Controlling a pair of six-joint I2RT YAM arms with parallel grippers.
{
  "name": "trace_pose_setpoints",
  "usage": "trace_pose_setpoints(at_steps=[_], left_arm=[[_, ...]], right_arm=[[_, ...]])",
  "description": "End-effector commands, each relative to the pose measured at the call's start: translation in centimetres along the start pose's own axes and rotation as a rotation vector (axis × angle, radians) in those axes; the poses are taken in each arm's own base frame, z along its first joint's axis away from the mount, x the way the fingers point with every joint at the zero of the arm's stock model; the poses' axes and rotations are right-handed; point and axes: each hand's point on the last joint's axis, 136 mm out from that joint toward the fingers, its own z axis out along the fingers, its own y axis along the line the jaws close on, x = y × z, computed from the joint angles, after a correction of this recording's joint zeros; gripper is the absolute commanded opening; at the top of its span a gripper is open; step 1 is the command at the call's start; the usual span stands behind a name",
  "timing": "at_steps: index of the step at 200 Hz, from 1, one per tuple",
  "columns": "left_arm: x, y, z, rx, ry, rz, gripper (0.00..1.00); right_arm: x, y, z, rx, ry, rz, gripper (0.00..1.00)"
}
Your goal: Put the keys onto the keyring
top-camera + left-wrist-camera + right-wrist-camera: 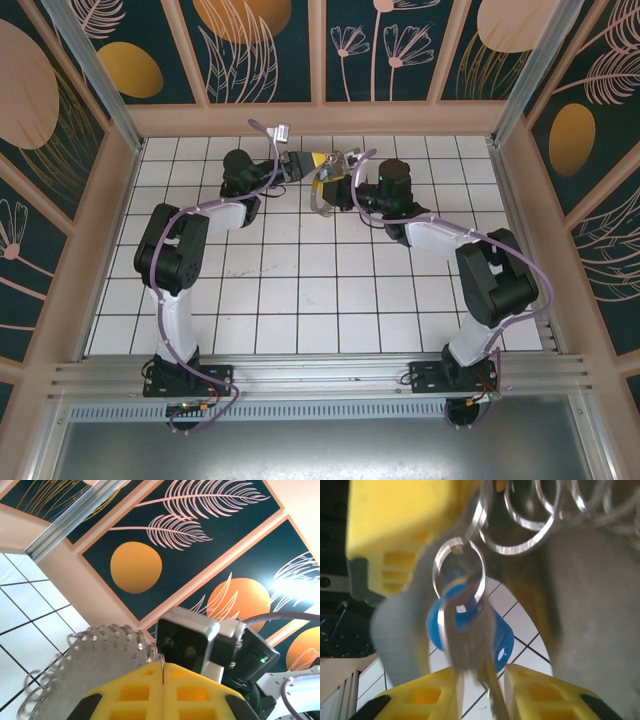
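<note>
The left gripper (314, 160) reaches over the far part of the white tiled floor (300, 290), and every place here is told from it. In its own wrist view its yellow fingers (135, 692) are clenched, tip against tip, with only a thin dark line in the seam. They seem to pinch an edge of the keyring (95, 670) there. The grey strap of the keyring, with a row of small metal loops along its edge, spreads out just beyond the left gripper's fingertips and to their left side. In the top view the keyring (322, 200) hangs as a floppy loop just under the left gripper.

The right gripper (335, 175) faces the left gripper, tip to tip and very near. Its own camera shows its jaws released: the two yellow fingers (425, 697) stand apart, and white tile shows in the gap.

The keys (470, 635) hang just beside the left gripper, below its yellow finger. A grey key and a blue tag (497, 640) dangle from a small split ring (459, 572). This ring sits close to the larger loops of the keyring, but the picture is blurred and I cannot tell if it is hooked into one. The key blade drops into the gap of the right gripper; I cannot tell if it touches a finger.
</note>
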Motion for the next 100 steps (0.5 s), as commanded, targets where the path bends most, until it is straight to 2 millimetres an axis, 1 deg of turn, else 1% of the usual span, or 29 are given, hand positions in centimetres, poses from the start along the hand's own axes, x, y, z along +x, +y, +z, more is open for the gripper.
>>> trace_pose_setpoints(at_steps=[1,29,70,100], left_arm=[[-1.6,-2.9,0.1,0.065,-0.046,0.101,0.0],[-1.7,-3.1,0.1,0.074,-0.058,0.101,0.0],[-1.7,-3.6,0.0,0.083,-0.057,0.112,0.0],[-1.9,-3.9,0.0,0.091,-0.062,0.12,0.0]], right_arm=[[-0.8,0.8,-1.6,0.004,-0.03,-0.017,0.31],[-0.9,0.4,-3.2,0.016,-0.047,-0.003,0.36],[-0.9,0.1,-5.4,0.05,-0.074,0.01,0.37],[-1.2,-0.5,-6.4,0.086,-0.089,0.028,0.38]])
